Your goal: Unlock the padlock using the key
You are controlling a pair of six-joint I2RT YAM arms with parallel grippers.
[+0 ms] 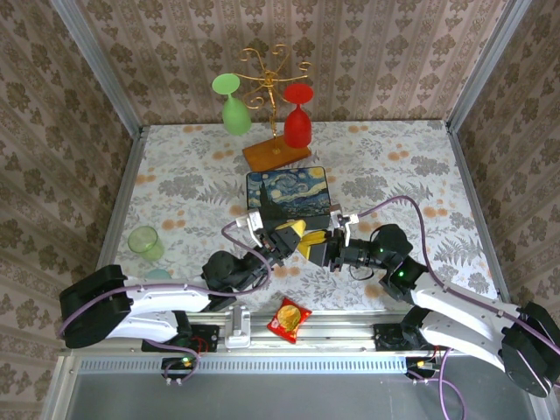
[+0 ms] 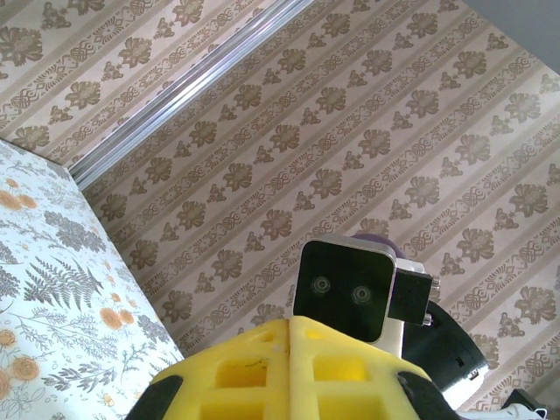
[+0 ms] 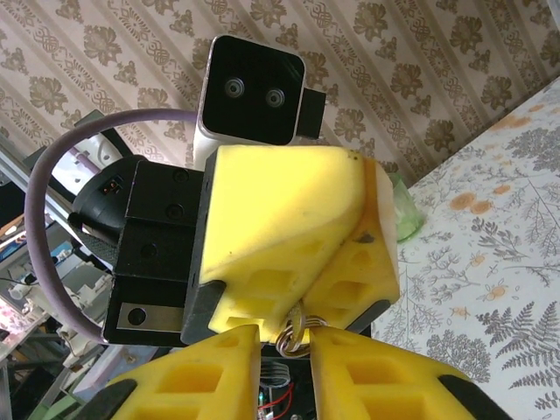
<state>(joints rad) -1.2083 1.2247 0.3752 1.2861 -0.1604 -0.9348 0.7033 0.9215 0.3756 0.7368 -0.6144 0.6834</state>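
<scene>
Both arms meet well above the surface [image 1: 394,157] in front of the painted box [image 1: 289,188], the left pincer [image 2: 289,337] clenched tight and the right pincer [image 3: 286,339] slightly parted around what I take for the padlock [image 3: 295,332], just a silvery loop, gripped or not I cannot tell, so the unlocking looks unfinished.

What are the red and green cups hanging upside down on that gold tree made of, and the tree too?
The red cup and green cup look smooth and glossy, like coloured glass or plastic; the look alone can't settle which. The gold tree looks like thin bent metal wire with a shiny gold finish. Its base looks like smooth orange-brown wood.
</scene>
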